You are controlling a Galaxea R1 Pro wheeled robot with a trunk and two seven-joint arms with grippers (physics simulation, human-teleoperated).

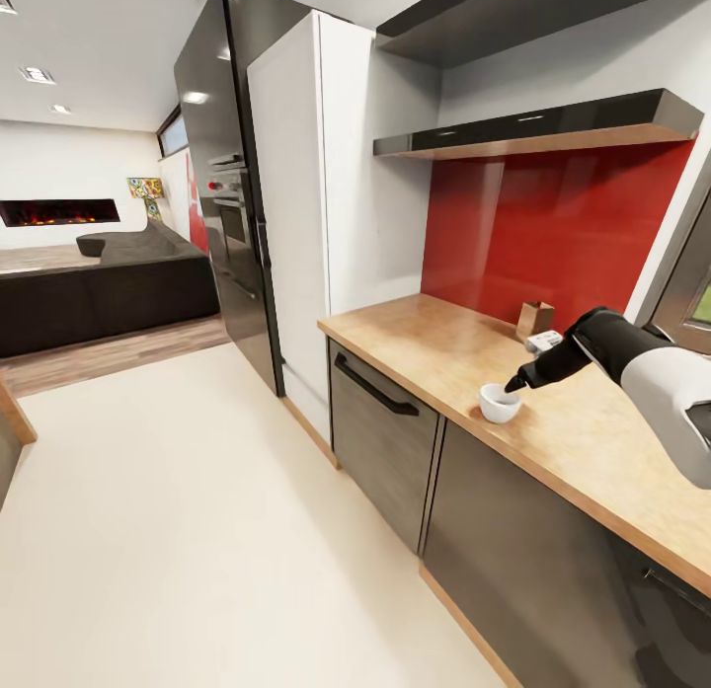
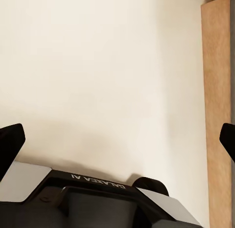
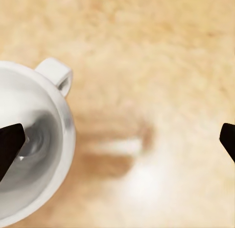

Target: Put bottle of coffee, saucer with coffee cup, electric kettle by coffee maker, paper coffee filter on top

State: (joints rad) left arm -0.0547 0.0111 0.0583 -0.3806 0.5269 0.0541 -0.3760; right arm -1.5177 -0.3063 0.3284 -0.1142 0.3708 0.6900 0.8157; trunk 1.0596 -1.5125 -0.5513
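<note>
A small white coffee cup with one handle stands upright on the bare light-wood kitchen countertop, near its front edge. My right gripper hovers just above the cup's far rim, open. In the right wrist view the coffee cup lies under one dark fingertip, its handle pointing towards the gap. The other fingertip is over bare wood, and the right gripper is spread wide with nothing held. My left gripper hangs open over pale floor.
A small brown box stands by the red backsplash behind the cup. A shelf runs above the counter. Tall white and black cabinets with an oven stand at the counter's left end. Pale floor stretches towards a dark sofa.
</note>
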